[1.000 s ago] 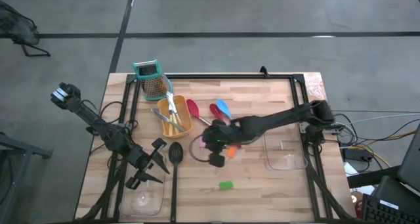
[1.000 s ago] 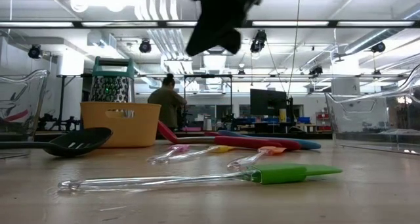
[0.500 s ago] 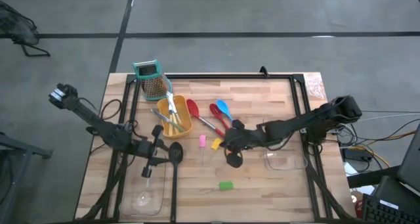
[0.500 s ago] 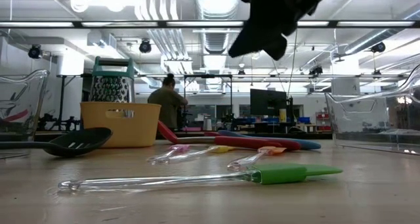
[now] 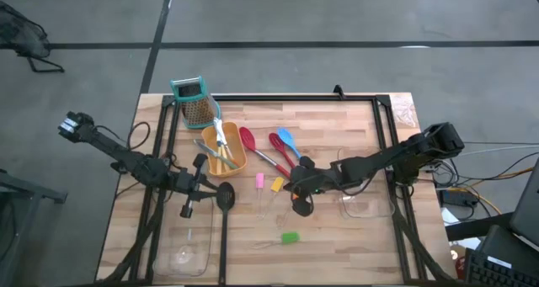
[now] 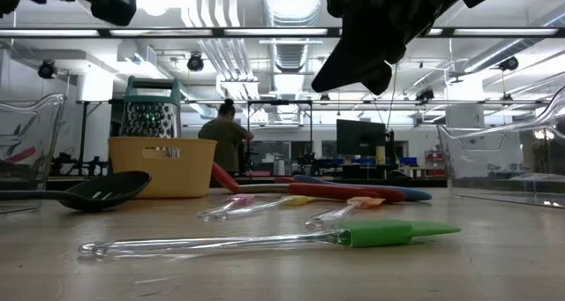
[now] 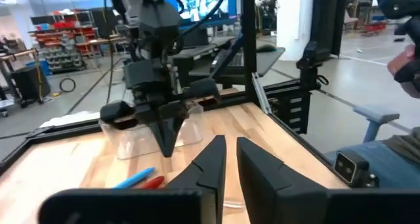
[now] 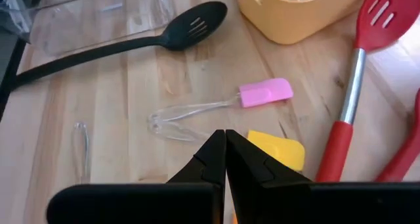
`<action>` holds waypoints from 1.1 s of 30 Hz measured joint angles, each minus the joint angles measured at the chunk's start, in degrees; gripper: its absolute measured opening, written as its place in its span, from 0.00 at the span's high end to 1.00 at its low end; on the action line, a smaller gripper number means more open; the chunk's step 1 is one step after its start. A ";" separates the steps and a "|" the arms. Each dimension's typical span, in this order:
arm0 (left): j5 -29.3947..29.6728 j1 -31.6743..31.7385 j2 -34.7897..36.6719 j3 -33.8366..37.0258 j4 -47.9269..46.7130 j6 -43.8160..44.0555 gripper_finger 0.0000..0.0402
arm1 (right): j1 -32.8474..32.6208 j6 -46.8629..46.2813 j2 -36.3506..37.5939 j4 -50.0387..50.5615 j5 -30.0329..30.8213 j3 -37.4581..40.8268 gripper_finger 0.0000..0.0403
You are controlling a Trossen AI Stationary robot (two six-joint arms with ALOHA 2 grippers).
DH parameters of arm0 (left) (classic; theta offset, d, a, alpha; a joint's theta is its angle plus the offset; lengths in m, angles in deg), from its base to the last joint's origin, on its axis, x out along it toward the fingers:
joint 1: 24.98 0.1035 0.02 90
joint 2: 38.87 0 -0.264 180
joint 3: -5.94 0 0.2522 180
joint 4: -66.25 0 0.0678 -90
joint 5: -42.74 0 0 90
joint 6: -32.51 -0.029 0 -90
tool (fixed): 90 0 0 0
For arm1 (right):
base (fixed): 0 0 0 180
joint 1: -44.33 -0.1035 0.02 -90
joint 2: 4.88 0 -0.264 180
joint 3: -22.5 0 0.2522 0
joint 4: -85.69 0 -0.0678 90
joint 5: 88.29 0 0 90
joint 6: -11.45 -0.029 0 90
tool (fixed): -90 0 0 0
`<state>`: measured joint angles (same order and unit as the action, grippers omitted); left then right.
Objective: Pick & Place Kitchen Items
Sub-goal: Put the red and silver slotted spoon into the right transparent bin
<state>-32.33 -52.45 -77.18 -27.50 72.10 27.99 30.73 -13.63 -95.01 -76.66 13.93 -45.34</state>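
Kitchen items lie loose on the wooden table. A black slotted spoon (image 5: 226, 194) is at mid-left. Pink-tipped (image 8: 266, 92) and yellow-tipped (image 8: 279, 148) clear-handled tools lie at the centre, and a green-tipped one (image 6: 388, 233) lies nearer the front. Red spoons (image 5: 246, 140) and a blue spoon (image 5: 286, 138) lie farther back. My left gripper (image 7: 228, 152) hovers beside the black spoon's head with a narrow gap between its fingers and nothing in it. My right gripper (image 8: 225, 142) is shut and empty above the yellow-tipped tool.
A yellow tray (image 5: 227, 152) with utensils and a teal-topped grater (image 5: 195, 102) stand at the far left. One clear tray (image 5: 187, 253) sits at the near left and another (image 5: 366, 194) under my right arm. A person stands in the room behind.
My left gripper has come down from over the near-left clear tray and gone toward the far edge, beside the black spoon's head, and its fingers have drawn closer together. My right gripper has pulled back a little toward the table's right edge and stayed shut.
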 joint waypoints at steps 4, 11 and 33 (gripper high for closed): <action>-0.43 1.84 3.61 2.43 0.12 -0.07 0.95 | -0.01 0.09 0.00 0.15 2.78 0.00 0.98; -0.55 2.67 8.80 5.93 -0.06 -0.75 0.98 | 0.37 2.58 0.00 0.10 4.95 0.29 0.98; -3.92 6.65 22.95 10.70 -11.03 -1.43 0.99 | 7.69 5.90 -9.49 -0.08 7.48 -2.68 0.59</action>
<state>-36.26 -45.80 -54.23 -16.80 61.07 26.56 38.42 -7.72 -104.49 -76.74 21.40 -48.02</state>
